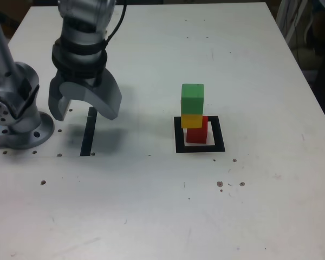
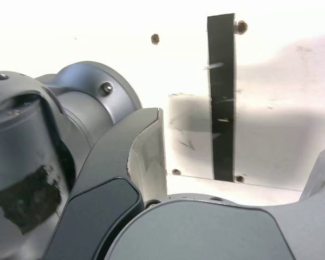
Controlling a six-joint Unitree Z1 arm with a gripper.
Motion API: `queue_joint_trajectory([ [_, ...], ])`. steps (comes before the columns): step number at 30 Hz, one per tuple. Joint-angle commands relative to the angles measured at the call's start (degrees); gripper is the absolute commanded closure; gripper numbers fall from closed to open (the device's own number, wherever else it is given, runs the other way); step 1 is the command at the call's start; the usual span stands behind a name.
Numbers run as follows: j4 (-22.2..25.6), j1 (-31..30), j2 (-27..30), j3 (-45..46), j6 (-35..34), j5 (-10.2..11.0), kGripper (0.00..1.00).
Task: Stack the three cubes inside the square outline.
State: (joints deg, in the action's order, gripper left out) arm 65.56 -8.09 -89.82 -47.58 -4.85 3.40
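- Your end effector (image 1: 85,105) is wide open, upper left of the exterior frame.
- Right of centre, your green cube (image 1: 192,98) tops yellow (image 1: 192,121), above red (image 1: 197,132).

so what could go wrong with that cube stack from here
The stack leans on a weak base: the yellow cube sits off-centre on the matte red cube, toward the exterior view's left, so a bump might tip it. The green cube rides on top and would probably fall first. If the open grey gripper swings back low, it could clip the tower.
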Motion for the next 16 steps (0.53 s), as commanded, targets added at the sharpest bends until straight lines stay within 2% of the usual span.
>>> queue_joint_trajectory([
  [1,-0.8,0.1,0.4,0.8,0.2,-0.1,0.01],
  [16,-2.0,-0.2,0.5,5.2,0.7,-2.5,0.01],
])
